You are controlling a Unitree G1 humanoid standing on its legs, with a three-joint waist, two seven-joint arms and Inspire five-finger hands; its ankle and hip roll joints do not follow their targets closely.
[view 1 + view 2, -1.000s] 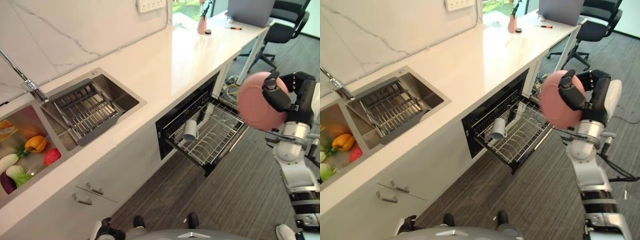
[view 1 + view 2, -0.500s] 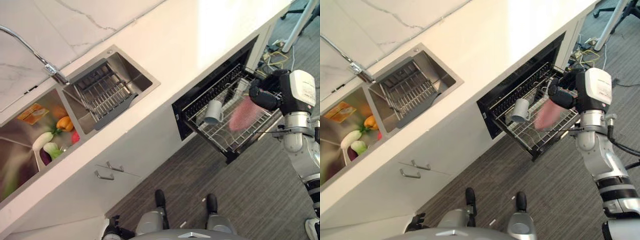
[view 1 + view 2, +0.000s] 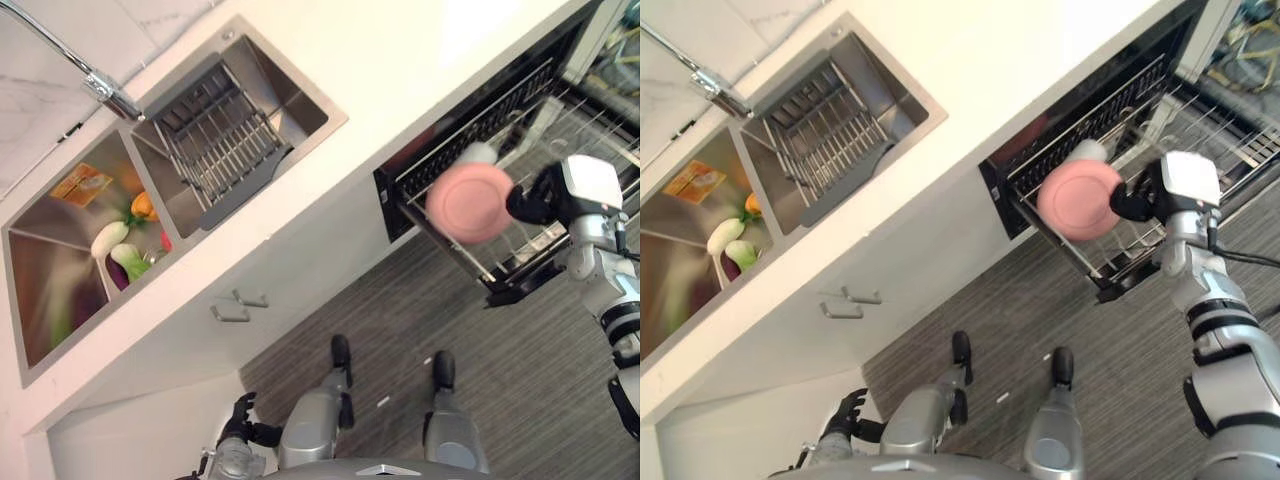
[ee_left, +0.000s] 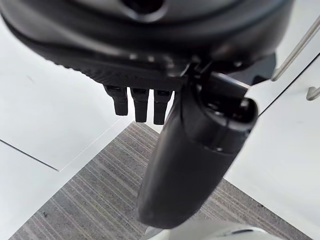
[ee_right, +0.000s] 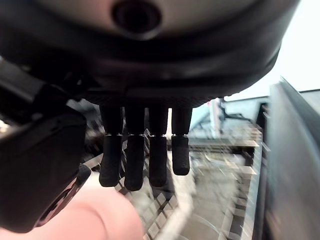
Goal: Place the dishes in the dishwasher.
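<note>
Right wrist view: pink plate point(image 5: 95, 220) under fingers point(image 5: 142, 160).

A double steel sink point(image 3: 300, 95) is set into the white surface point(image 3: 400, 50), with a faucet point(image 3: 95, 80) rising at its back edge. A grey wire drying rack point(image 3: 220, 140) is seated in one basin, while vegetables point(image 3: 125, 245) are gathered in the other basin beside it. Below the surface, white cabinet fronts with two metal handles point(image 3: 240, 305) are seen above the striped grey floor point(image 3: 520, 360).
</note>
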